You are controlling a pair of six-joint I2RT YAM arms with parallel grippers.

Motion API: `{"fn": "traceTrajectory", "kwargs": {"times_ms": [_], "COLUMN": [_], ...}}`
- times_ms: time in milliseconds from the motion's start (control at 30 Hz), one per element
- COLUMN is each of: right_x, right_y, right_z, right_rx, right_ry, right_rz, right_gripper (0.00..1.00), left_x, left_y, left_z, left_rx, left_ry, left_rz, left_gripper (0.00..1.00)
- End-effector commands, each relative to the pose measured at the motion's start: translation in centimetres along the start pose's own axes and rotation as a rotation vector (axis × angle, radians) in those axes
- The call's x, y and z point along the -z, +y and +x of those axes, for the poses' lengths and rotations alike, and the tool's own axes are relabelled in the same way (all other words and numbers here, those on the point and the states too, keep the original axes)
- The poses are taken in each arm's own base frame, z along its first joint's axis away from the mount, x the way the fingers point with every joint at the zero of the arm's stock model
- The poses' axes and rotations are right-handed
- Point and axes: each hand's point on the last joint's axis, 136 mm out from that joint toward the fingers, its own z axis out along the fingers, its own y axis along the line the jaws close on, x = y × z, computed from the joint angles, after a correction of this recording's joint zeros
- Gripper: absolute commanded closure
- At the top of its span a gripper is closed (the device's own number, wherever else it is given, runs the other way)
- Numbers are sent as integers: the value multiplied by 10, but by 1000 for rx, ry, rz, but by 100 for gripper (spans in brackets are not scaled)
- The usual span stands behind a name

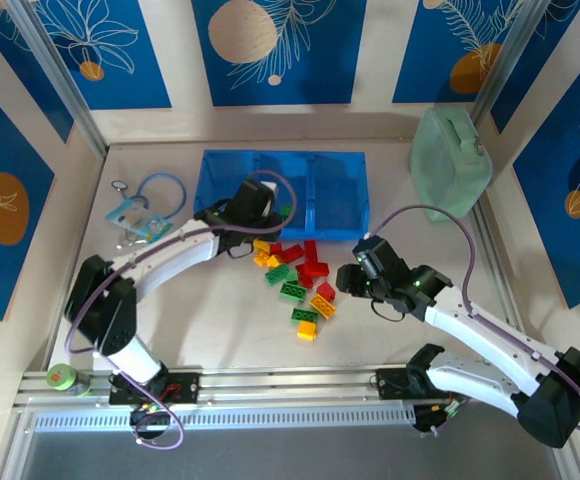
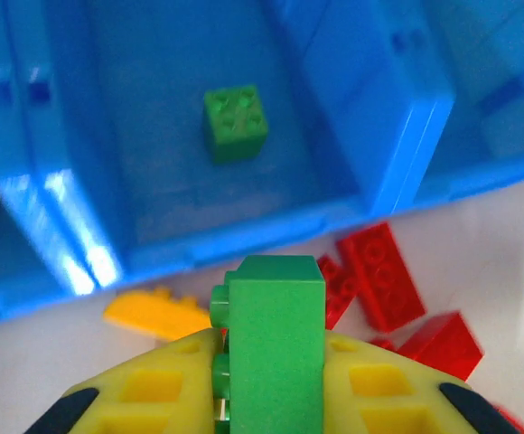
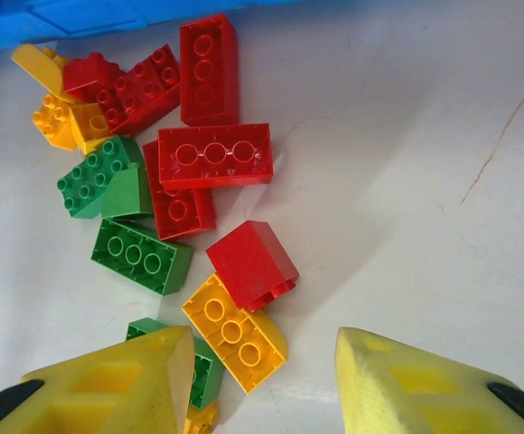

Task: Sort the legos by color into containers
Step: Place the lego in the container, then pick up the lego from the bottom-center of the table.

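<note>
Just short of the tray's (image 2: 244,246) near wall, the left gripper (image 2: 268,362) is pinching a green brick (image 2: 276,316) between its yellow pads (image 2: 145,389). The studs are facing sideways and the long axis is running out along the fingers toward the tray. Straight ahead, beyond that wall, a second green brick (image 2: 236,122) is lying studs-up on a compartment floor. From the top view this is looking like the middle of the three, though the arm is covering part of it. The drop spot is therefore lying forward of the held brick, and I judge a short carry over the wall will be enough before opening.

Over by the right arm, the right gripper (image 3: 262,344) is hanging half open, holding nothing, above the near edge of the pile (image 1: 298,275) on the table (image 1: 220,330). A red brick (image 3: 251,264) and a yellow brick (image 3: 235,333) are touching each other just ahead of its fingers, the yellow one's long axis running diagonally.

Glossy hard plastic is catching the light on the bricks' round studs. The tray is showing translucent blue, low-walled, with glare on its dividers, and the table is looking pale and matte.
</note>
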Motion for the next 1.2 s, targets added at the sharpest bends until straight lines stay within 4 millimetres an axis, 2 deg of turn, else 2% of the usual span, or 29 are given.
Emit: {"fn": "traceTrajectory", "kwargs": {"times_ms": [0, 133, 300, 367, 433, 467, 600, 700, 767, 867, 1167], "right_x": [6, 12, 13, 13, 13, 14, 13, 10, 7, 2, -25], "right_y": [-1, -6, -13, -12, -8, -5, 3, 16, 24, 39, 86], "right_z": [8, 15, 21, 22, 22, 22, 22, 24, 27, 31, 43], "right_rx": [-22, -29, -29, -25, -15, -7, 38, 98, 146, 221, 351], "right_ry": [10, 11, 19, 22, 28, 29, 37, 57, 72, 99, 228], "right_rz": [-27, -35, -22, -30, -46, -55, -69, -90, -91, -84, -109], "right_gripper": [54, 54, 54, 52, 48, 47, 45, 44, 44, 44, 32], "left_x": [-26, -51, -68, -70, -61, -54, -12, 16, 30, 43, 56], "left_y": [12, 15, 19, 21, 18, 16, 5, 0, -2, 2, 42], "left_z": [-1, -11, -15, -17, -22, -24, -38, -38, -31, -7, 111], "left_rx": [-45, -50, -59, -61, -61, -64, -74, -82, -80, -54, 84], "left_ry": [69, 96, 109, 115, 122, 113, 1, -52, -80, -84, -19], "left_rz": [-57, -75, -99, -109, -111, -108, -78, -60, -45, -27, -36], "left_gripper": [74, 73, 70, 61, 36, 31, 28, 28, 28, 28, 29]}}
